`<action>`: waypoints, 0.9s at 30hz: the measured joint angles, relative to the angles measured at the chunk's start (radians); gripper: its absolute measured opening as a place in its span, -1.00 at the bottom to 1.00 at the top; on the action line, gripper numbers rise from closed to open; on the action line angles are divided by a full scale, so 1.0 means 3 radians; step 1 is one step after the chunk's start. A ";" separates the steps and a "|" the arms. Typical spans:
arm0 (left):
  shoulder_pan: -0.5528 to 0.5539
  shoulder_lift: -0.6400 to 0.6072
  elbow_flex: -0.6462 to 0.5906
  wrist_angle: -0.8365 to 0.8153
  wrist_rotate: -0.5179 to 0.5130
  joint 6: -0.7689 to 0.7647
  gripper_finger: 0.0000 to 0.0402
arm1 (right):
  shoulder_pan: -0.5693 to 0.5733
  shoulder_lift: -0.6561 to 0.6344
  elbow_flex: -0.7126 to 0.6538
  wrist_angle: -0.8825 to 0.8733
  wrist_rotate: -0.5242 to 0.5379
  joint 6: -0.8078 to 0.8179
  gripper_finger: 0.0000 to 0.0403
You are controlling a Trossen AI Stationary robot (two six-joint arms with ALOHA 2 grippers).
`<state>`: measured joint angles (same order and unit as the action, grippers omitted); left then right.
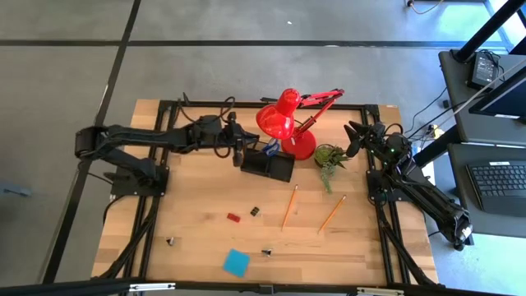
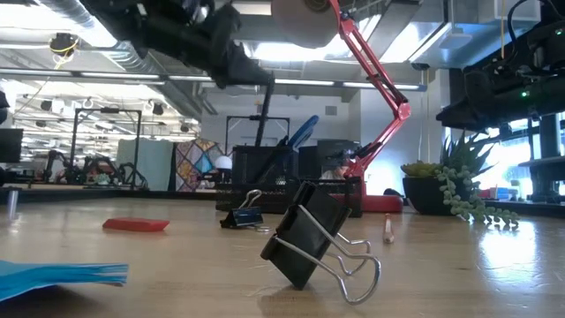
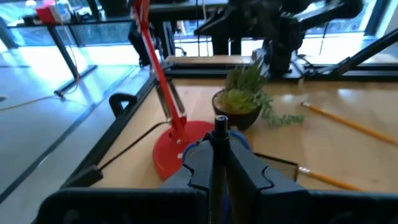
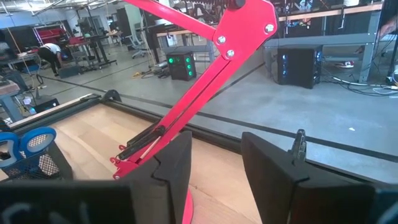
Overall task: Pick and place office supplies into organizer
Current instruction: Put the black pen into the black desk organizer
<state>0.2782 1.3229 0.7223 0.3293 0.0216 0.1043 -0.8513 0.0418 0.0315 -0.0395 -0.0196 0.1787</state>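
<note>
Over the organizer, left hand pinches a pen; right hand spread

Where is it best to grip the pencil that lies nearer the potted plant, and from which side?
Grip the pencil around mid-shaft, coming straight down from above. It lies flat and slanted on bare wood, clear of the other pencil, so the fingers should probably close across its thin width.

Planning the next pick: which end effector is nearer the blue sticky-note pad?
Left, narrowly. The left end effector is over the organizer, up-table from the blue sticky-note pad. The right end effector waits beside the plant, farther off diagonally.
</note>
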 joint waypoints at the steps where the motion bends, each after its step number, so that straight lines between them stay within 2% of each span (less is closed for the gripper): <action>1: 0.0014 0.0049 0.0000 0.0037 0.0001 0.0001 -0.89 | 0.0000 0.0000 0.0000 0.0000 0.0000 0.0000 -0.28; 15: 0.0075 0.0444 0.0000 0.0004 0.0102 -0.0034 -0.89 | -0.0001 0.0001 0.0000 0.0000 0.0000 -0.0001 -0.28; 21: 0.0073 0.0456 0.0000 -0.0395 -0.0065 -0.0228 -0.89 | -0.0001 0.0001 0.0000 0.0000 0.0000 -0.0001 -0.28; 27: 0.0014 0.0455 0.0000 -0.0516 -0.0108 -0.0408 -0.89 | 0.0000 0.0001 0.0000 0.0000 0.0000 -0.0001 -0.28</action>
<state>0.2823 1.4593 0.7223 0.1746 -0.0109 -0.0180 -0.8513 0.0422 0.0315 -0.0395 -0.0196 0.1783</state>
